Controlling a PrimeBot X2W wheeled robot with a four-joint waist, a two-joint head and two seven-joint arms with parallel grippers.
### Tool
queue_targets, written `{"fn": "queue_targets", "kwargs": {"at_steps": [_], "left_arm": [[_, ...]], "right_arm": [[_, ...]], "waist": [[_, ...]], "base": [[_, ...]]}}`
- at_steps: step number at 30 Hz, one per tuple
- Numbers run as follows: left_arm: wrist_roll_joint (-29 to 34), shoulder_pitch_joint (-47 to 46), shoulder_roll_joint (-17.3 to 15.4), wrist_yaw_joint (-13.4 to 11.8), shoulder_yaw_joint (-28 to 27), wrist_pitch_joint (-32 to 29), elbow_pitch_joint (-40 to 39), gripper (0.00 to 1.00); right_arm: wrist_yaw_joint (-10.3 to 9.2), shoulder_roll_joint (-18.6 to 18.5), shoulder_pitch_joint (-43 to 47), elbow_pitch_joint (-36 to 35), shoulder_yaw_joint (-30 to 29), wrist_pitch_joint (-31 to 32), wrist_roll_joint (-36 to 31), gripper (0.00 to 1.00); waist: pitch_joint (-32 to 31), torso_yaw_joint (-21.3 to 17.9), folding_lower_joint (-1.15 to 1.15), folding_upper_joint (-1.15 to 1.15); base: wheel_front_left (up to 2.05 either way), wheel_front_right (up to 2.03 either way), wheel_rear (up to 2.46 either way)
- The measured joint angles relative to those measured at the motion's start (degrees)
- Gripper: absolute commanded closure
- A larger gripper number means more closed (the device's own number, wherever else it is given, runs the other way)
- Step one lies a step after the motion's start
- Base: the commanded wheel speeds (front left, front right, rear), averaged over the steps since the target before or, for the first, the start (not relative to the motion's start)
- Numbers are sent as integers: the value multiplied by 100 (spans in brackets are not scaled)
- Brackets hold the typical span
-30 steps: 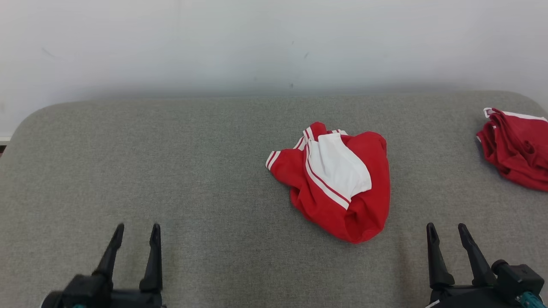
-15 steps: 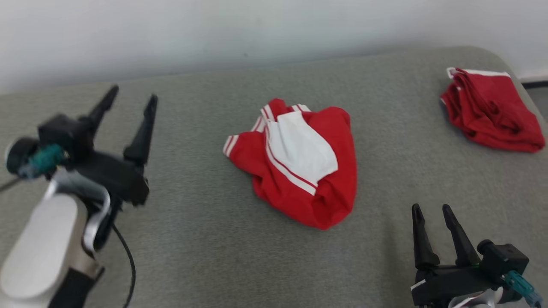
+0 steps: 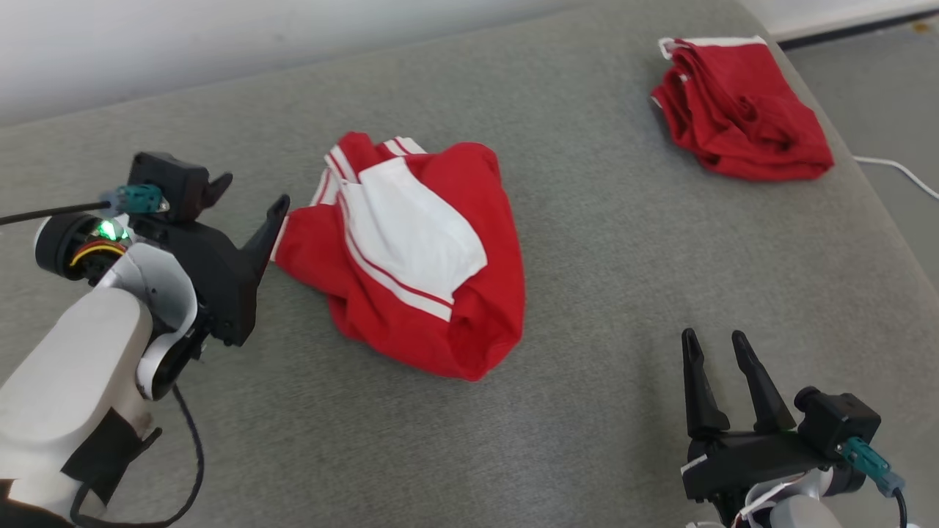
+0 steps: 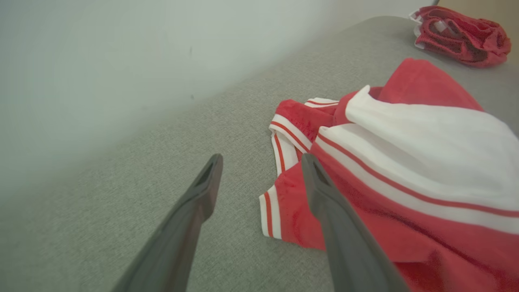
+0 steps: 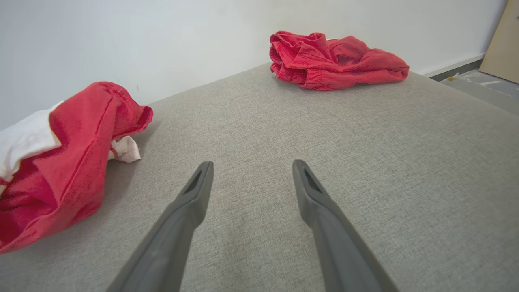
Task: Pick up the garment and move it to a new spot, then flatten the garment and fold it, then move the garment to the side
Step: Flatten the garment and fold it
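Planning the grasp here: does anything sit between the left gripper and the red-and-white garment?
Nothing visible does. The left gripper, open, is right at the striped edge of the garment, with just bare cushion under it. The other red garment lies apart at the far right corner, out of the way.

No readable text, labels or numbers appear anywhere.

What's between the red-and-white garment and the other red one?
Nothing; in the head view, only bare grey padding separates the red-and-white garment from the other red garment.
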State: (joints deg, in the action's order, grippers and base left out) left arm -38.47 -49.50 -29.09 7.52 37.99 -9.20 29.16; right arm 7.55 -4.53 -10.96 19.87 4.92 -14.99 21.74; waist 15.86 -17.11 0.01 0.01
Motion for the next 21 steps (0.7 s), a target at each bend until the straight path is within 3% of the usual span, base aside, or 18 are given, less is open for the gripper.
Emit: {"fn": "queue_targets", "kwargs": {"at_steps": [11,13,21], "left_arm": [[-476,-248,-336,0,971,-534,609,0],[-535,-308,-360,0,1077,-486,631,99],[-366,-1009,-313,-7,1096,546,708,100]], "right_arm": [[0,62,-92,-19,-22,-1,44,0],[0,70,-95,-79,-58,-1,43,0],[0,79,-80,-181,-232,-1,-66,0]], "waist": [[359,-512,-1,0],[395,-558,-1,0],[303,-489,-1,0]], "base": [[0,0,0],[0,0,0],[0,0,0]]}}
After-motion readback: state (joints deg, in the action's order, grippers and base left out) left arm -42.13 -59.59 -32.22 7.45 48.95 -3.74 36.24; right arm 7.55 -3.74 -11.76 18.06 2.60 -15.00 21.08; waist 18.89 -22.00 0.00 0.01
